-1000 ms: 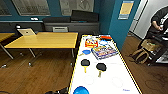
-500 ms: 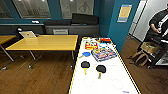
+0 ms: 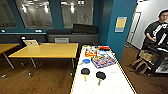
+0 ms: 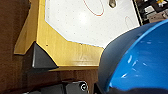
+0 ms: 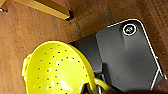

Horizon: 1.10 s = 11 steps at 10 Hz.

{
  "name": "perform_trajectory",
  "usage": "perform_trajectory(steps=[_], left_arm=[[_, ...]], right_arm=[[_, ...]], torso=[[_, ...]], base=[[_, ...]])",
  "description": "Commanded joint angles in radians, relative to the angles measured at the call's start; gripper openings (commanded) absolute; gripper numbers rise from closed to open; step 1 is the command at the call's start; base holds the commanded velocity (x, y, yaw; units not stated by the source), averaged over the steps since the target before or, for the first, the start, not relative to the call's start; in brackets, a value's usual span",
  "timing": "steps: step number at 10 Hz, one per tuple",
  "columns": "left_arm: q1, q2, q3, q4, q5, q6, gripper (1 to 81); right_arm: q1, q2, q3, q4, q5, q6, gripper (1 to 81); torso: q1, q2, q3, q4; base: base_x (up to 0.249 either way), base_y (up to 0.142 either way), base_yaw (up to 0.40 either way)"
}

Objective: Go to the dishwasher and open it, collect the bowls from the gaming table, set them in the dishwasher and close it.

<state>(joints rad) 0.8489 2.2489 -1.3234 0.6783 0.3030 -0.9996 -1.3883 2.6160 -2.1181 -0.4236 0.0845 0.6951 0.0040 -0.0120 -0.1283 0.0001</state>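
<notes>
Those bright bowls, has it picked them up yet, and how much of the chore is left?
Both look collected: the blue bowl sits close against the left wrist camera, the yellow-green bowl against the right one, over wooden floor. The gaming table carries paddles and game boxes, no bowls. Left: loading them into the dishwasher and closing it.

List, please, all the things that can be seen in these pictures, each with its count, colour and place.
gaming table: one, white top with yellowish edge, ahead of the robot.
paddles: two, black, round, side by side on the white top.
game boxes: colourful, count unclear, at the far part of the white top.
wooden tables: two, yellow tops, to the left.
laptop: one, light coloured, open on the wooden table.
blue bowl: one, close in the left wrist view, above the table corner.
yellow-green bowl: one, perforated, close in the right wrist view, over the brown wooden floor.
person: one, dark top, far right.
</notes>
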Motion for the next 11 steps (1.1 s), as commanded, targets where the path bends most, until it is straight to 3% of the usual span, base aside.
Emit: perform_trajectory(steps=[1, 5, 6, 7, 11], left_arm=[[-0.067, -0.02, 0.029, 0.055, 0.002, -0.005, 1.0], [0.018, -0.021, -0.011, 0.13, -0.008, -0.004, 1.0], [0.048, -0.021, -0.033, 0.153, -0.058, -0.004, 1.0], [0.071, -0.02, -0.051, 0.158, -0.085, -0.004, 1.0], [0.101, -0.017, -0.069, 0.188, -0.088, -0.002, 1.0]], right_arm=[[0.05, -0.026, 0.015, -0.01, -0.035, 0.0, 1.0], [0.048, -0.035, -0.022, -0.01, -0.035, -0.002, 1.0], [0.047, -0.035, -0.025, -0.01, -0.035, -0.002, 1.0], [0.048, -0.035, -0.026, -0.01, -0.035, -0.002, 1.0], [0.048, -0.034, -0.026, -0.009, -0.035, -0.002, 1.0]], torso=[[0.0, 0.0, -0.002, 0.0], [-0.001, 0.0, 0.007, 0.0], [-0.001, 0.0, 0.007, 0.0], [-0.001, 0.0, 0.007, 0.0], [-0.001, 0.0, 0.007, 0.0]], base=[[0.0, 0.0, 0.0], [0.0, 0.0, 0.0], [0.0, 0.0, 0.0], [0.0, 0.0, 0.0], [0.0, 0.0, 0.0]])
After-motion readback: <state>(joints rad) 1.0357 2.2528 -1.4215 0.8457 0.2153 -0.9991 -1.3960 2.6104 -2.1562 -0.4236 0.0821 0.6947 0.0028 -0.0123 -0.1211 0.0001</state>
